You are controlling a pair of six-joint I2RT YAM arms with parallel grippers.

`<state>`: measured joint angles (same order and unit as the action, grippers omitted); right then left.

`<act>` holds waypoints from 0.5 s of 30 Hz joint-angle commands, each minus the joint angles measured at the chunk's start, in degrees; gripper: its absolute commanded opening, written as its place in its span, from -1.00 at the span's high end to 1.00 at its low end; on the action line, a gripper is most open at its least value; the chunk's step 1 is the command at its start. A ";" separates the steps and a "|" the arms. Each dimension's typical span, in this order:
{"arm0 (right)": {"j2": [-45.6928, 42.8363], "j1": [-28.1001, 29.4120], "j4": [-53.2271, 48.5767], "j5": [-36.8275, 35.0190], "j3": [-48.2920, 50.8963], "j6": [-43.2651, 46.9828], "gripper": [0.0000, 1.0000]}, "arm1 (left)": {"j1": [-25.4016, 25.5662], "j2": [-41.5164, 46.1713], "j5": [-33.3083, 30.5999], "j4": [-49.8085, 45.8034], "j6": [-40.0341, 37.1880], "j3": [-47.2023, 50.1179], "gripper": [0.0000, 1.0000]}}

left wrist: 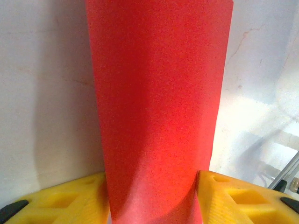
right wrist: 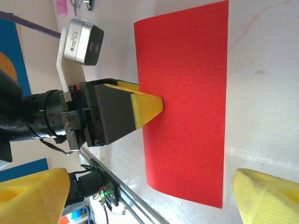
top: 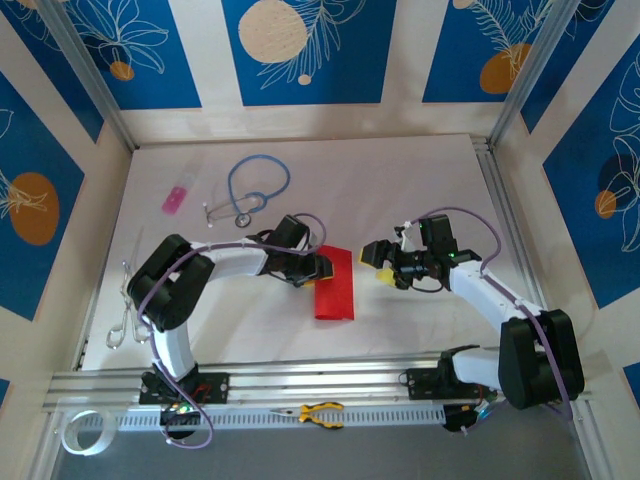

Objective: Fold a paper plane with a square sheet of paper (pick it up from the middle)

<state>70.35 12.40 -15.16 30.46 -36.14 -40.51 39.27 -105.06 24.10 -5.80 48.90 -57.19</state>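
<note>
Okay, quick pass: your red paper lay on the white table about mid-workspace, between the two arms. It showed as a rectangle longer than wide, not a square. Your left gripper sat at the paper's left edge, nearer its far end. From the left wrist camera the paper ran up out of the gap between both yellow fingers, filling that gap side to side and bowing a bit near them. From the right wrist camera one yellow fingertip of that gripper lay on top of the paper's edge, and the other finger was hidden. Whether it was clamped or only straddling, I couldn't tell. Your right gripper hung just right of the paper, apart from it, jaws spread wide with nothing between them. Its yellow pads sat in the bottom corners of its own view. Clutter: a pink rectangular item and a blue stethoscope lay far left, well away from the paper. What looked like scissors lay by the left wall, yellow-handled pliers on the near rail, and a roll of tape at near left
</note>
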 commanded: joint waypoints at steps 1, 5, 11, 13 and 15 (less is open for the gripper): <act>0.29 0.51 -1.08 1.03 -1.36 0.97 -0.81 | -0.34 1.06 -4.18 -5.40 -2.02 -0.79 -0.07; 1.10 0.80 -1.27 1.07 -1.90 1.13 -0.81 | -0.33 1.56 -4.73 -5.45 -2.02 -0.57 -0.11; 1.64 1.01 -2.01 0.82 -2.68 1.47 -0.81 | -0.35 1.50 -4.94 -5.73 -1.96 -0.68 -0.13; 1.46 0.99 -2.35 0.53 -2.80 1.62 -0.81 | -0.33 1.11 -4.95 -6.20 -2.22 -1.28 -0.13; 1.45 1.04 -2.05 0.29 -2.66 1.58 -0.81 | -0.37 0.60 -5.02 -7.22 -2.55 -2.26 -0.14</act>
<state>71.85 13.13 -15.92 30.37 -37.54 -40.23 39.29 -104.42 22.11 -8.45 47.68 -58.00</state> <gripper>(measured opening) 0.905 0.567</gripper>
